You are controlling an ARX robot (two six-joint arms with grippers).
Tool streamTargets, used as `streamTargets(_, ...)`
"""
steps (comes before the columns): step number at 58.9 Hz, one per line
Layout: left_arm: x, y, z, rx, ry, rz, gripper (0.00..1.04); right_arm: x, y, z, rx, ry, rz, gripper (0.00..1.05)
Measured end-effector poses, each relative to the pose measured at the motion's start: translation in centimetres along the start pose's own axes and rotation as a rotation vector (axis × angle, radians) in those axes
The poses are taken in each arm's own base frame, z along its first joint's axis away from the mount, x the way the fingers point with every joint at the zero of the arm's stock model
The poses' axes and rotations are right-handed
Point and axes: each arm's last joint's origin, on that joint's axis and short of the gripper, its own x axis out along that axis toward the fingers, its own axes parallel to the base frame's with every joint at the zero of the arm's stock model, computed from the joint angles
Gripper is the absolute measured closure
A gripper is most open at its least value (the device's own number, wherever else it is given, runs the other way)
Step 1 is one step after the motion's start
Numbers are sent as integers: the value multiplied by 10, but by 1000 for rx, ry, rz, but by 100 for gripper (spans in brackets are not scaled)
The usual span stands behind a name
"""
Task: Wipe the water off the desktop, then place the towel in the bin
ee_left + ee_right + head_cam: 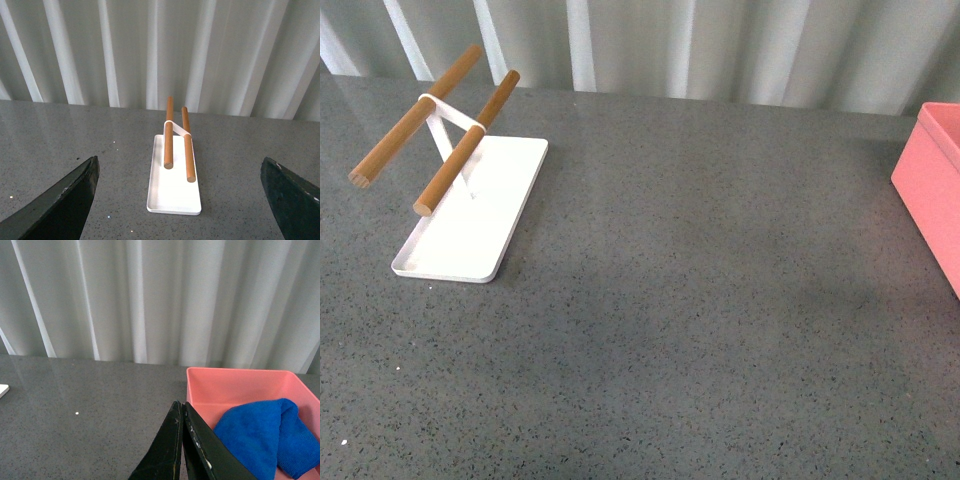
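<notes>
The dark grey speckled desktop (700, 300) fills the front view; neither arm shows there. The salmon-pink bin (935, 185) stands at its right edge. In the right wrist view the blue towel (265, 440) lies bunched inside the bin (235, 385). My right gripper (182, 405) is shut and empty, its tips just beside the bin's near wall, apart from the towel. My left gripper (180, 170) is open and empty, its dark fingers (60, 205) wide apart above the desktop (75, 140).
A flat white tray (470, 215) with two wooden rods (460, 150) on a white stand sits at the back left; it also shows in the left wrist view (172, 187), ahead of the left gripper. A pale curtain (720, 45) hangs behind the table.
</notes>
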Motion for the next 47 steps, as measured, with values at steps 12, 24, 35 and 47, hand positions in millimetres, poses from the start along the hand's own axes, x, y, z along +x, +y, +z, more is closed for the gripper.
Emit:
streamTargets(12, 0, 0, 0, 0, 0, 0, 7, -9, 0, 3, 2, -11, -1, 101)
streamTargets(24, 0, 0, 0, 0, 0, 0, 7, -17, 0, 5, 3, -18, -1, 101)
streamTargets(35, 0, 0, 0, 0, 0, 0, 7, -23, 0, 6, 3, -21, -3, 101)
streamTargets(47, 0, 0, 0, 0, 0, 0, 7, -28, 0, 6, 3, -22, -3, 101)
